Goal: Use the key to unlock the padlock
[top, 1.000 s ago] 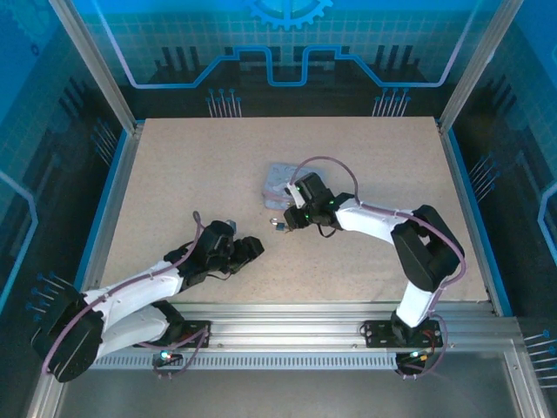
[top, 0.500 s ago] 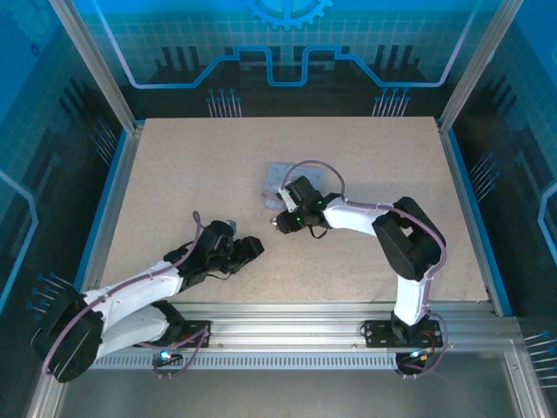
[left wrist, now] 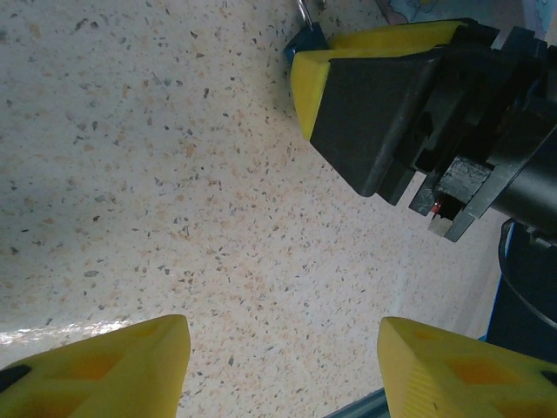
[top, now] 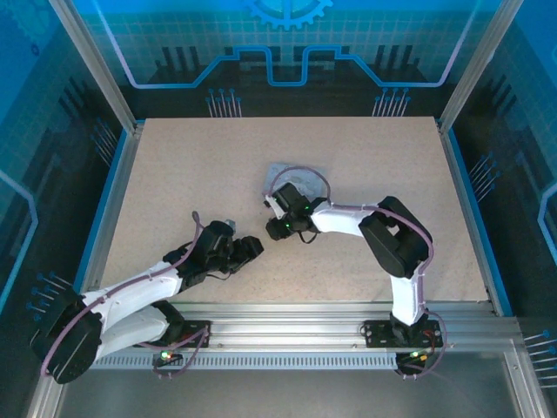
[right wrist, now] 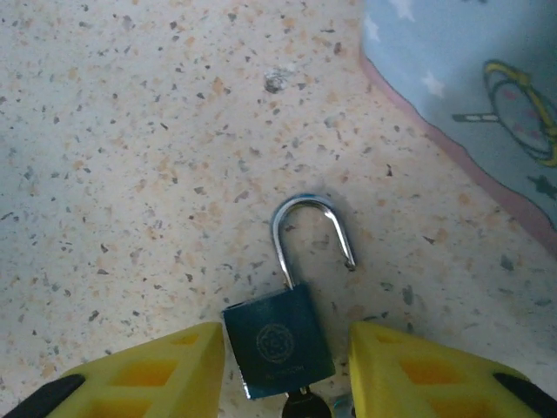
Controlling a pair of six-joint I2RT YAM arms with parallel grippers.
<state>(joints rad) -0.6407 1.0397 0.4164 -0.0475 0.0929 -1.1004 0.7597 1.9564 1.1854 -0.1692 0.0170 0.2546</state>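
Padlock [right wrist: 278, 341] within right hand [right wrist: 285, 348], tin [right wrist: 461, 96] edge near

- Padlock look: small dark blue-grey body [right wrist: 277, 353] with a round emblem on its face and a thin silver shackle [right wrist: 300, 218].
- Padlock state: shackle sprung open, one leg free of the body.
- Padlock pose: lying flat, face up.
- Padlock place: on the speckled table [right wrist: 130, 174], near the tin [right wrist: 452, 104] but apart from it.
- Key [right wrist: 300, 405]: a dark sliver at the body's bottom edge, seemingly in the keyhole, mostly cut off.
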